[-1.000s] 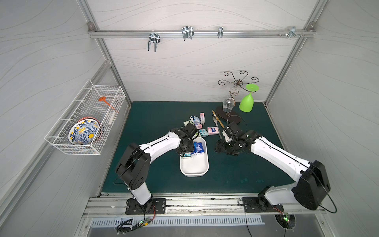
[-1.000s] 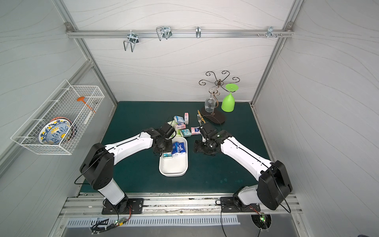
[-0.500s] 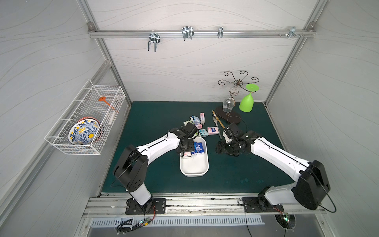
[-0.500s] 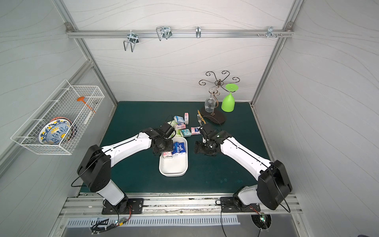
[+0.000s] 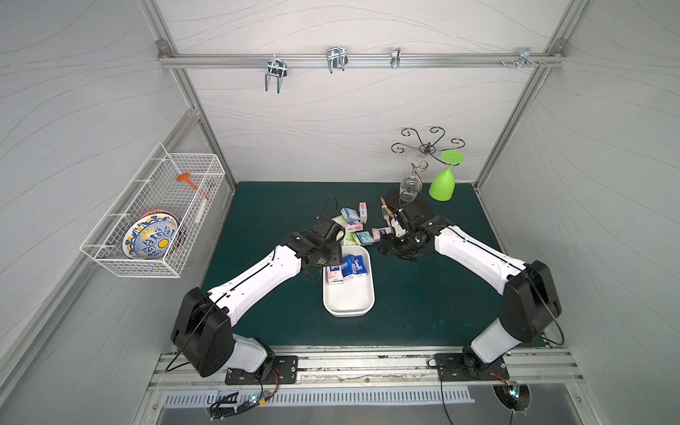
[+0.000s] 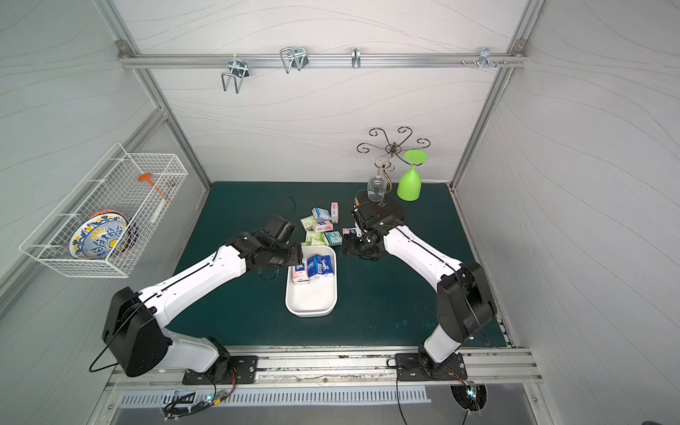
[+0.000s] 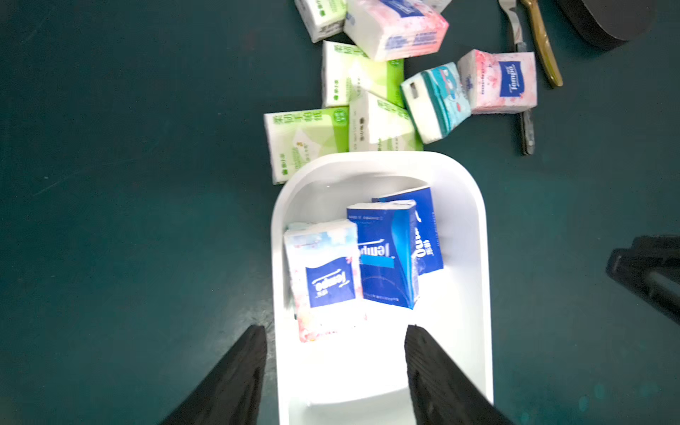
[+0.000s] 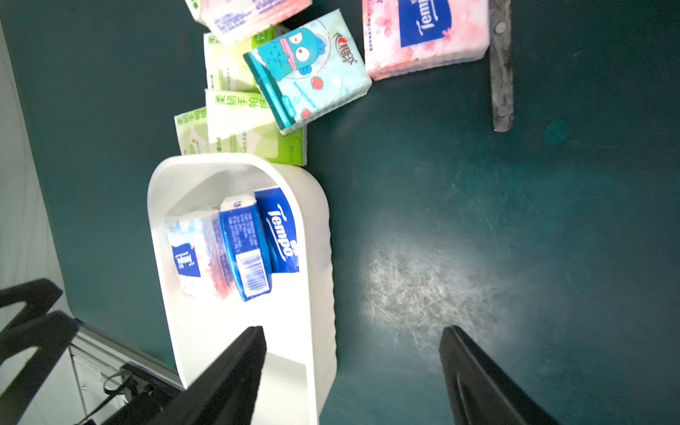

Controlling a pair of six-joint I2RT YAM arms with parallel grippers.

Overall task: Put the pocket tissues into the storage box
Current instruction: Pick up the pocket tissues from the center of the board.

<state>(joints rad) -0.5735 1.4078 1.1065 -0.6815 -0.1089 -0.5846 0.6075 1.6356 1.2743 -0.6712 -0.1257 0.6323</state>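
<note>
Left fingers [image 7: 228, 379] have just spread empty, pink pack [image 7: 323, 279] now in storage box [image 7: 368, 160]; my right fingers [image 8: 228, 375], wide and empty, sit nearer the teal pack [image 8: 309, 70] ahead.

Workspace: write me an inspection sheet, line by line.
Surface: green mat, scuffed near the box.
Job's things: storage box holds four pocket tissues, one pink on top of a teal one, two blue; loose packs lie beyond it.
Clutter: fork, knife, glass rack, green glass.
Grippers: left gripper open over the box; right gripper open beside it; both empty.
Cables: black cable loops by the left arm.
Surroundings: wire basket with painted plate; hooks on rail.
</note>
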